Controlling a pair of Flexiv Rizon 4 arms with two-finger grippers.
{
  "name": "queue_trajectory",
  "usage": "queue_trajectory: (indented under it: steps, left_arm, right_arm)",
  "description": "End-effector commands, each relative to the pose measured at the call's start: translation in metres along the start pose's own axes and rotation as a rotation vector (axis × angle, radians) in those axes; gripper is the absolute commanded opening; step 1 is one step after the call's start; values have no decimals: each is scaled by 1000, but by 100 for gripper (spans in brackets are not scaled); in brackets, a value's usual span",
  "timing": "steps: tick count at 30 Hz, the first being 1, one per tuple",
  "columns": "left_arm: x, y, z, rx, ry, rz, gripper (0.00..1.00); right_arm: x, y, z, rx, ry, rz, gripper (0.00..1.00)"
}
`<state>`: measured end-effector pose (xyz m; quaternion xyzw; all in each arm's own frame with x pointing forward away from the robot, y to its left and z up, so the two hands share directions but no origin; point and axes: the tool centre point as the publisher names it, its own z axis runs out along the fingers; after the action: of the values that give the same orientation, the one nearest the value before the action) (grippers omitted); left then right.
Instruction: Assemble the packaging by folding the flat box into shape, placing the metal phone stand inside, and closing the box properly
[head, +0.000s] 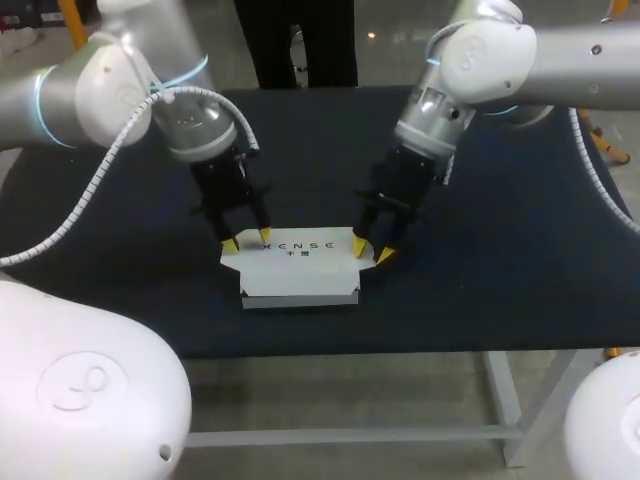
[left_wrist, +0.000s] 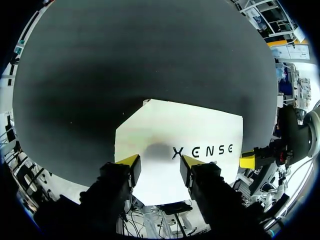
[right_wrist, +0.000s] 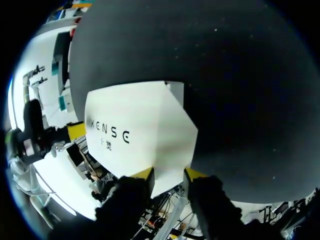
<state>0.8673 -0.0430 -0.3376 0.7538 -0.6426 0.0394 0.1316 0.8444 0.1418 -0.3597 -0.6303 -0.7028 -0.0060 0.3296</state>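
Note:
A white box (head: 298, 268), folded into shape with its printed lid on top, lies on the dark table (head: 500, 280) near the front edge. My left gripper (head: 248, 240) stands over the box's far left corner, fingers apart, and the lid (left_wrist: 175, 135) shows past its tips. My right gripper (head: 371, 251) is at the far right corner, fingers apart. Ahead of the right gripper, the box (right_wrist: 135, 130) narrows to a side flap that runs into the gap between the fingers. The left gripper (left_wrist: 157, 164) and the right gripper (right_wrist: 168, 174) both point down at the box. No metal phone stand shows.
The dark tabletop lies bare around the box on all sides. The table's front edge (head: 330, 352) runs close below the box. A person stands beyond the far edge, not reaching over it.

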Motion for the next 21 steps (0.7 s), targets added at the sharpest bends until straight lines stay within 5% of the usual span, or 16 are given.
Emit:
queue_trajectory:
  steps: [1, 21]
  left_arm:
    - [-1, 3, 2, 10, -8, -3, 53]
    - [-4, 10, 18, 14, -17, -16, 48]
  right_arm:
    - [-1, 1, -1, 1, 1, 3, 42]
    - [5, 6, 3, -34, -1, -6, 42]
